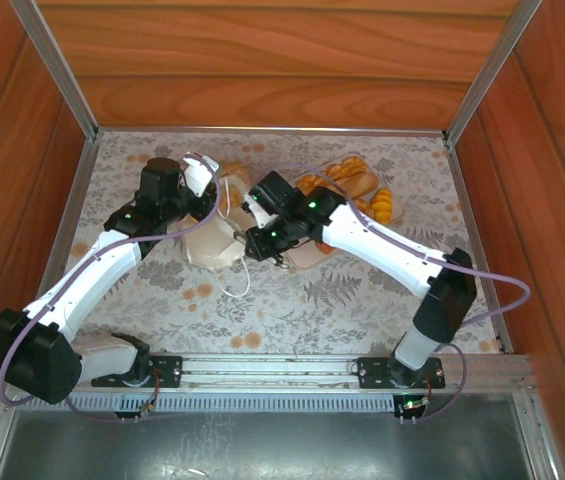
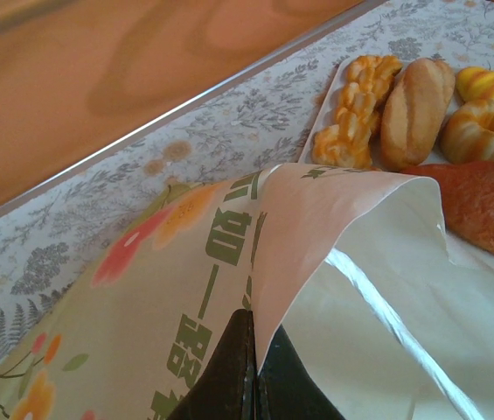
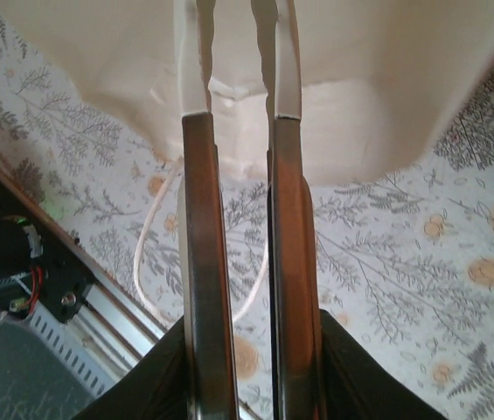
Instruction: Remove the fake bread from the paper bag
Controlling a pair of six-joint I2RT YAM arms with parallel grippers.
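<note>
**Paper bag, rim held; bread on tray**

We list the left gripper (image 2: 251,363), pinched tight on the rim of the paper bag (image 2: 185,262). The right gripper (image 3: 238,17) has its fingers slightly apart with nothing seen between them, and it reaches over the bag. The fake bread (image 2: 417,109) lies on the beige tray (image 2: 325,118), just beside the bag. We cannot tell whether any is inside the bag.
</note>
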